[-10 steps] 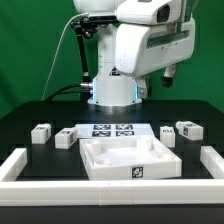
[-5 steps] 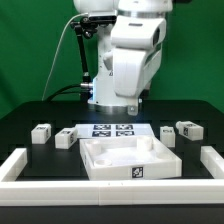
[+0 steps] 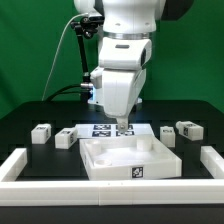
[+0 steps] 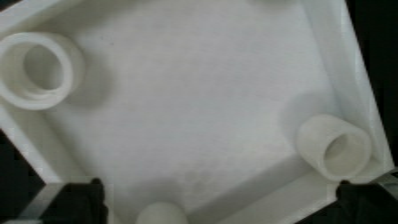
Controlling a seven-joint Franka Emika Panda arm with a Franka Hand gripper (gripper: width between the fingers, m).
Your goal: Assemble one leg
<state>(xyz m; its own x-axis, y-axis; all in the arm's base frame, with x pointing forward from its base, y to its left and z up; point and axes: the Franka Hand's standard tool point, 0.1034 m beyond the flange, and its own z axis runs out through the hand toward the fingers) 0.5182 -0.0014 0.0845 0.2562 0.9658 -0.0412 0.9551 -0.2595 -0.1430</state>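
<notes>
Four legs, small white blocks with marker tags, lie on the black table in the exterior view: two on the exterior view's left (image 3: 40, 133) (image 3: 65, 138) and two on its right (image 3: 168, 134) (image 3: 188, 130). The large white tray-like part (image 3: 100, 160) lies in the middle. My gripper (image 3: 123, 126) hangs just above the tray's far rim, apart from every leg. In the wrist view the gripper (image 4: 217, 202) is open and empty, its dark fingers (image 4: 68, 202) wide apart over the tray floor (image 4: 196, 100), which has round sockets (image 4: 36, 70). No leg shows in the wrist view.
The marker board (image 3: 100, 129) lies behind the tray, under the gripper. A low white wall runs along the exterior view's left (image 3: 15, 165), right (image 3: 212, 163) and front (image 3: 110, 187) of the table. The robot base (image 3: 100, 95) stands at the back.
The arm has swung toward the exterior view's left and come down, bringing the gripper from high at the right to just over the tray's far rim. The parts have not moved.
</notes>
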